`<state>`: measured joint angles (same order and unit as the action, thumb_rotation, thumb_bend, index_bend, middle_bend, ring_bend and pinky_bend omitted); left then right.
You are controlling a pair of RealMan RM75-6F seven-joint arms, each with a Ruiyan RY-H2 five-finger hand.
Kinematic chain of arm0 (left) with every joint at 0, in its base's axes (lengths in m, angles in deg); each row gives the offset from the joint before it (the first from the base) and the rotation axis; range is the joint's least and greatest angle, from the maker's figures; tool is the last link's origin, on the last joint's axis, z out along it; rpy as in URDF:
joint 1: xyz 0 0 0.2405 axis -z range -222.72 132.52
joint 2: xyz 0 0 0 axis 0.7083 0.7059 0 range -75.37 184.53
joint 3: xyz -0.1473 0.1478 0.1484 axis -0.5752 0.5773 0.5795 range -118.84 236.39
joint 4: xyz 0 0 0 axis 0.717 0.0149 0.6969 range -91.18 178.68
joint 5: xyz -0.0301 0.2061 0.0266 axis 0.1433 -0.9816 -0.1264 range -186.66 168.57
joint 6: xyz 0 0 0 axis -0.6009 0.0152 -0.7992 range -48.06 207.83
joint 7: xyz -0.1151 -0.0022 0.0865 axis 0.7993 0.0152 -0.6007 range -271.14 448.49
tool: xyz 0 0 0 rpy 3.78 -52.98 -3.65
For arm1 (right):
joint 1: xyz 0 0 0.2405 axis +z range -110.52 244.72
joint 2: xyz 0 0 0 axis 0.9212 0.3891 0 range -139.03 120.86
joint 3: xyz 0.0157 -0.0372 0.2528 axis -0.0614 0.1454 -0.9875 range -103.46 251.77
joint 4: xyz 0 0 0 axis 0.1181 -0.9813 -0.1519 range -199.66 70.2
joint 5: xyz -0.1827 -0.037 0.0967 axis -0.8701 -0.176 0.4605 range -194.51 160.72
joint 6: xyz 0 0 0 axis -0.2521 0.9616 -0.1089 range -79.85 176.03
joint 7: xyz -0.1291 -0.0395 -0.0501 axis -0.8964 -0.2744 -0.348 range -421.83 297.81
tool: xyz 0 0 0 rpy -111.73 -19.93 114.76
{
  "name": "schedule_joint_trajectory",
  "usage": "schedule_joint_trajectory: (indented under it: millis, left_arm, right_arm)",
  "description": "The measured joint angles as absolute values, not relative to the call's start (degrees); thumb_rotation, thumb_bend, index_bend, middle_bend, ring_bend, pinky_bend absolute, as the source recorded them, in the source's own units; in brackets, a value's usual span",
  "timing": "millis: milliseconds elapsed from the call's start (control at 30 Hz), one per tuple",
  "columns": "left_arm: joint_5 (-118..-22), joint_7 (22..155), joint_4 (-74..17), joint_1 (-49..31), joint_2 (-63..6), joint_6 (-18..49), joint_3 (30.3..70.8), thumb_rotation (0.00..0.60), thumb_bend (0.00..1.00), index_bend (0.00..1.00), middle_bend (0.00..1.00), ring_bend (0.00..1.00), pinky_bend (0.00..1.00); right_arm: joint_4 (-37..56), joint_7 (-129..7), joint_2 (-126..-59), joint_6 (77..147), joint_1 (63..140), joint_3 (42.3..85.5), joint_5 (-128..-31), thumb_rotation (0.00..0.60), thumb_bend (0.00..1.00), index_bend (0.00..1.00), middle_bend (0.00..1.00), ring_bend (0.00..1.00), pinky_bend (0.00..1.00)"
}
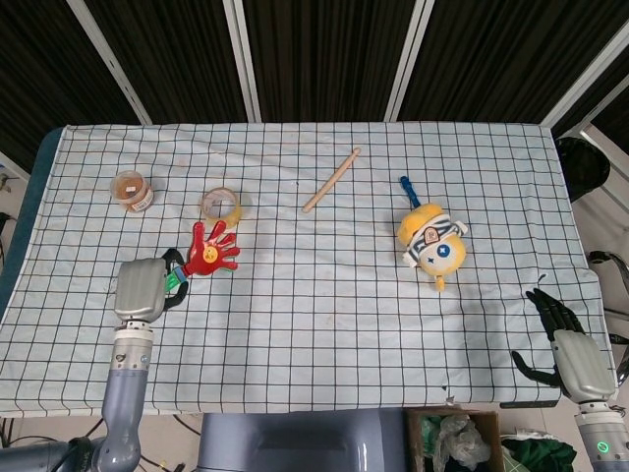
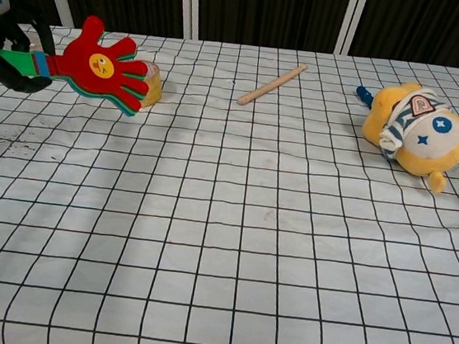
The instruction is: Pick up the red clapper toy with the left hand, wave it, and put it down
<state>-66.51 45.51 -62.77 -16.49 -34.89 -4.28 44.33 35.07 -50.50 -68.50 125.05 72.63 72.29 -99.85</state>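
Observation:
The red clapper toy (image 1: 210, 250) (image 2: 99, 68) is shaped like a spread hand with a yellow face and has a green handle. My left hand (image 1: 143, 287) (image 2: 5, 34) grips that handle at the left side of the table and holds the toy above the cloth. In the chest view the toy stands in front of the yellow tape roll (image 2: 151, 84). My right hand (image 1: 563, 346) hovers over the table's near right corner, fingers apart and holding nothing.
A yellow tape roll (image 1: 221, 206) and a small orange jar (image 1: 131, 190) sit at the back left. A wooden stick (image 1: 331, 180) (image 2: 272, 84) lies at the back centre. A yellow plush toy (image 1: 430, 242) (image 2: 417, 132) lies on the right. The checked cloth (image 1: 324, 315) covers the table.

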Motion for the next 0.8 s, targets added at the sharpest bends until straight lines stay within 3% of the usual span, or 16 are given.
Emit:
schedule_joint_trajectory:
  millis: [233, 500, 633, 800]
  left_arm:
    - [-81.2, 72.3, -59.5, -17.0, -35.4, -5.1, 44.8, 0.6, 0.65, 0.64, 0.85, 0.79, 0.97]
    - [-104.7, 108.2, -44.8, -17.1, -38.2, -13.7, 46.2, 0.6, 0.64, 0.64, 0.85, 0.8, 0.97]
    - [-109.5, 113.3, -39.0, -17.1, -39.7, -17.1, 46.8, 0.6, 0.63, 0.65, 0.85, 0.79, 0.97]
    - [-105.1, 106.4, -39.9, -17.7, -39.8, -14.8, 46.2, 0.6, 0.63, 0.65, 0.85, 0.79, 0.97]
  right_arm:
    - [35.1, -50.6, -68.5, 125.0, 72.6, 72.3, -99.8, 0.6, 0.29, 0.0, 0.0, 0.0, 0.06]
    - [35.1, -50.8, -68.6, 125.1, 72.6, 72.3, -99.9, 0.6, 0.29, 0.0, 0.0, 0.0, 0.06]
    - [35.1, -50.8, -68.6, 125.1, 72.6, 72.3, -99.9, 0.6, 0.29, 0.0, 0.0, 0.0, 0.06]
    - [35.1, -50.8, -68.6, 124.9, 72.7, 72.3, -99.7, 0.6, 0.29, 0.0, 0.0, 0.0, 0.06]
